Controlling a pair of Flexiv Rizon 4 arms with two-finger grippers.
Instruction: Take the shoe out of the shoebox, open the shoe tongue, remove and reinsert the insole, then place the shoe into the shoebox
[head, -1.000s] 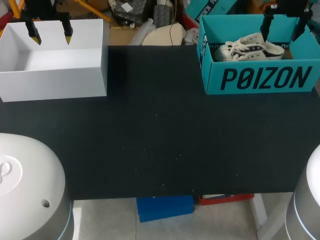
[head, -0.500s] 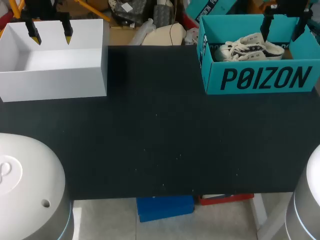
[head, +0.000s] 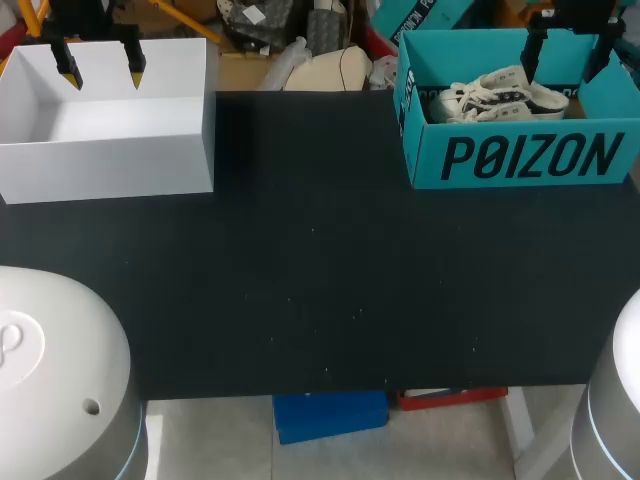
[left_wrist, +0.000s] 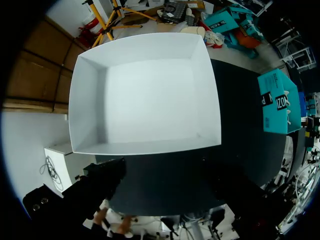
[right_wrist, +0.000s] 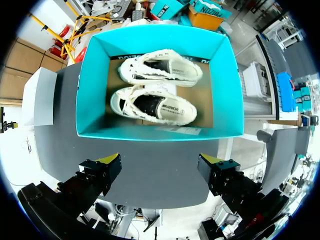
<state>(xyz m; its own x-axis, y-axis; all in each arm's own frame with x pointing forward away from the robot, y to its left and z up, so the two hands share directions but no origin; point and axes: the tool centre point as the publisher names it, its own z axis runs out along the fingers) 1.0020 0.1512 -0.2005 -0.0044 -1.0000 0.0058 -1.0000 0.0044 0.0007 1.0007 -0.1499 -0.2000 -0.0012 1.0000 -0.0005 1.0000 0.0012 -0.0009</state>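
Resting inside the teal shoebox (right_wrist: 86, 95), both shoes (right_wrist: 150, 106) lie ahead of spread right jaws.

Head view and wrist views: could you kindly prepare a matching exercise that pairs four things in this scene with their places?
Things:
1. white open-topped cardboard box
2. teal cardboard shoebox
3. pair of white canvas shoes with dark sides
4. left hand

Places:
A. inside the teal shoebox
B. at the far left of the black table
C. open, above the white box
D. at the table's far right

Pairs: 1-B, 2-D, 3-A, 4-C.
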